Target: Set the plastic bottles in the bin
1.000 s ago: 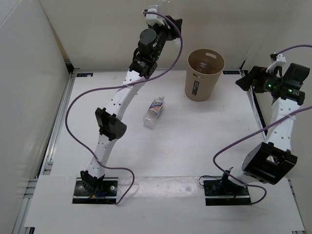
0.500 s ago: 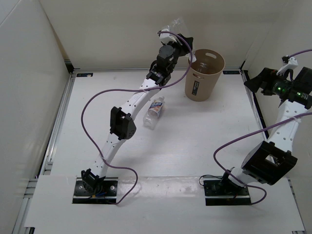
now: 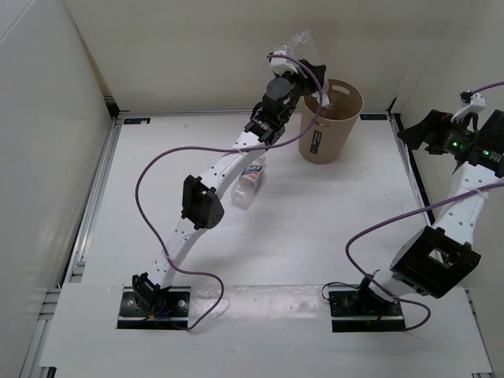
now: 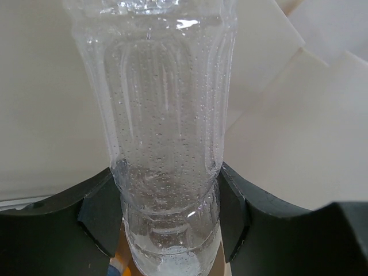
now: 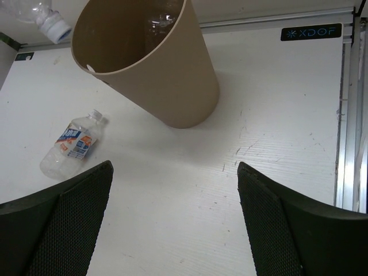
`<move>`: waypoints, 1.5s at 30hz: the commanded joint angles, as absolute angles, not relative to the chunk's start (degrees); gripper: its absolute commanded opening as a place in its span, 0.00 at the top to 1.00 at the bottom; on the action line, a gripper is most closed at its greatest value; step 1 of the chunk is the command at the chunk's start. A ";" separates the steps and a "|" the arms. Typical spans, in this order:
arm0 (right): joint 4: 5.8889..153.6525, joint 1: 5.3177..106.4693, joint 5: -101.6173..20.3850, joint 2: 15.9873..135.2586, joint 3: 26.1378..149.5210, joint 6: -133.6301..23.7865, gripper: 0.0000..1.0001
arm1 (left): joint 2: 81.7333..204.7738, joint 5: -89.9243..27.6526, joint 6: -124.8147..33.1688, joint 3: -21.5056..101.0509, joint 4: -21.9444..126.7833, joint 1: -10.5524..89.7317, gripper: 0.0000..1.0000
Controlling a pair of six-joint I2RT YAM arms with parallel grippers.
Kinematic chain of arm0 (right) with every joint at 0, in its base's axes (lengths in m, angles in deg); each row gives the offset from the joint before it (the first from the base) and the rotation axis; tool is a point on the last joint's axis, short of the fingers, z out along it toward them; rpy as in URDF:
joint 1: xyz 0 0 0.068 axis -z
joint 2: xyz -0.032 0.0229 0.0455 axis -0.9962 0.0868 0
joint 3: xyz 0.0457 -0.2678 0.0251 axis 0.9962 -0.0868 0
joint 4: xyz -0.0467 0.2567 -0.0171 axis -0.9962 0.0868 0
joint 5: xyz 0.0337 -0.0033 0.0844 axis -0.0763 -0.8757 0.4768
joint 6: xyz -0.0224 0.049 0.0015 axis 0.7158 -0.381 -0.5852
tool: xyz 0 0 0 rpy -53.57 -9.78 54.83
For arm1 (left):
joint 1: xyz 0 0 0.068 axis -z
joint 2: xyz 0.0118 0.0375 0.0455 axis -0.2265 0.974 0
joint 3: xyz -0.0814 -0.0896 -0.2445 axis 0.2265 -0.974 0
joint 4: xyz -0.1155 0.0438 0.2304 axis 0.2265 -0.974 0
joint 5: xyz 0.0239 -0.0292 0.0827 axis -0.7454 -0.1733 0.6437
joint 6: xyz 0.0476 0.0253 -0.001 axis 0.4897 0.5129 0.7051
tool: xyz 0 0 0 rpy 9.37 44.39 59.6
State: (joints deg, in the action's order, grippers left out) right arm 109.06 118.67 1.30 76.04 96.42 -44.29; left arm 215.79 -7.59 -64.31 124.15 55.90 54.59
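My left gripper (image 3: 304, 60) is shut on a plain clear plastic bottle (image 3: 299, 38), held high beside the left rim of the tan bin (image 3: 331, 126). In the left wrist view the bottle (image 4: 167, 115), beaded with droplets inside, fills the gap between the black fingers (image 4: 98, 215). The right wrist view catches its capped end (image 5: 50, 23) just left of the bin (image 5: 167, 86). A second bottle with a white, red and blue label (image 3: 250, 183) lies on the table, partly under the left arm. My right gripper (image 5: 175, 218) is open over bare table right of the bin.
Something clear lies inside the bin (image 5: 163, 22). White walls enclose the table on the left, back and right. Metal rails (image 5: 345, 115) run along the table edges. Purple cables (image 3: 150, 169) loop off both arms.
The left arm has swung right with the clear bottle, from left of the bin to its rim. The right arm has drifted slightly right.
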 commanded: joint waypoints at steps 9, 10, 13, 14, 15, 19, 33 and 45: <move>106.69 120.70 3.86 75.67 96.92 -45.99 0.10 | 217.08 -12.15 -59.82 124.66 53.48 55.72 0.32; 106.08 120.62 3.86 75.58 97.01 -46.26 0.10 | 217.17 -12.33 -59.82 125.01 53.48 55.72 0.30; 105.72 120.27 3.86 75.75 97.10 -46.61 0.10 | 217.52 -12.59 -59.38 125.02 53.13 55.72 0.28; 105.72 120.35 3.77 75.84 97.18 -46.61 0.10 | 217.18 -12.85 -59.29 124.93 53.04 55.80 0.25; 105.63 120.53 3.77 76.01 97.10 -46.70 0.10 | 217.26 -12.77 -59.03 125.01 53.13 55.63 0.22; 105.11 120.44 3.86 76.10 97.10 -47.40 0.10 | 216.91 -12.59 -58.50 124.75 53.57 55.54 0.08; 103.17 118.16 2.72 76.37 97.10 -49.69 0.10 | 200.84 -15.40 -47.26 110.96 58.49 46.94 0.00; 102.03 113.24 -0.36 78.13 97.36 -50.30 0.10 | 175.44 -27.77 -31.18 71.08 37.50 38.23 0.00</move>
